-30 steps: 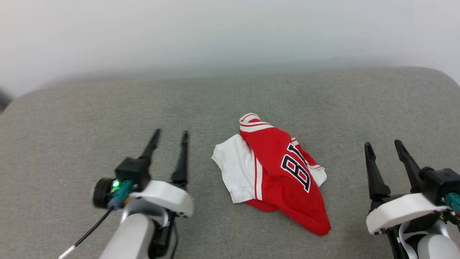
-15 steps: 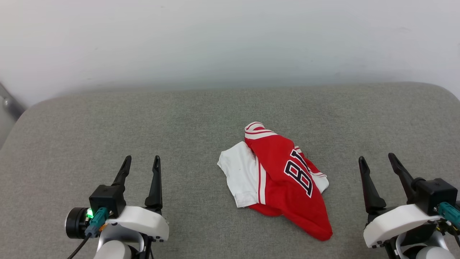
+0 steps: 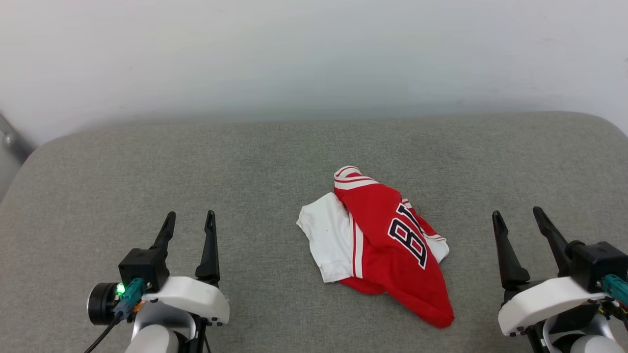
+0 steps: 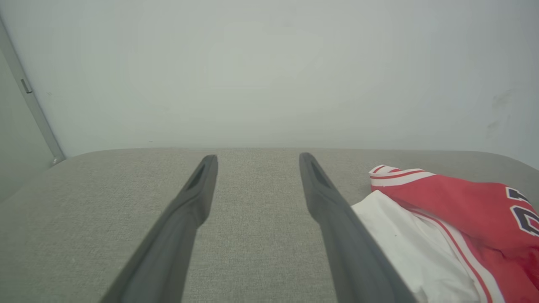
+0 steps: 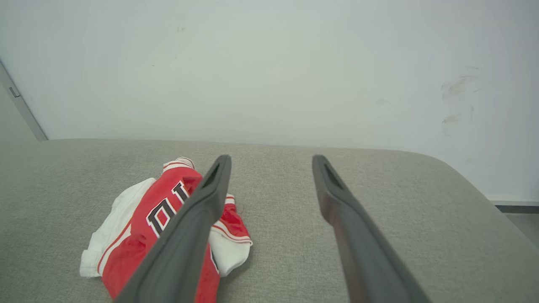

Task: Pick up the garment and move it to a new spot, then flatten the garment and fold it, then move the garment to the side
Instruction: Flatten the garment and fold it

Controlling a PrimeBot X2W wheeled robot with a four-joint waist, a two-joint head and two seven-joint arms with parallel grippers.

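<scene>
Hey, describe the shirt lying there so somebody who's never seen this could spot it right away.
Look at the wide grey fabric surface. Near its middle, between the left claw and the right claw, lies the crumpled garment. It is the only red thing: white sleeve, black white-edged characters.

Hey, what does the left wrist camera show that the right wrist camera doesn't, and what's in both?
Left wrist: the left gripper, open, with the garment lying to its right. Right wrist: the right gripper, open, the garment to its left, plus a dark baseboard strip past the rounded corner of the grey cushion. Both: the crumpled garment, the cushion and the pale wall.
</scene>
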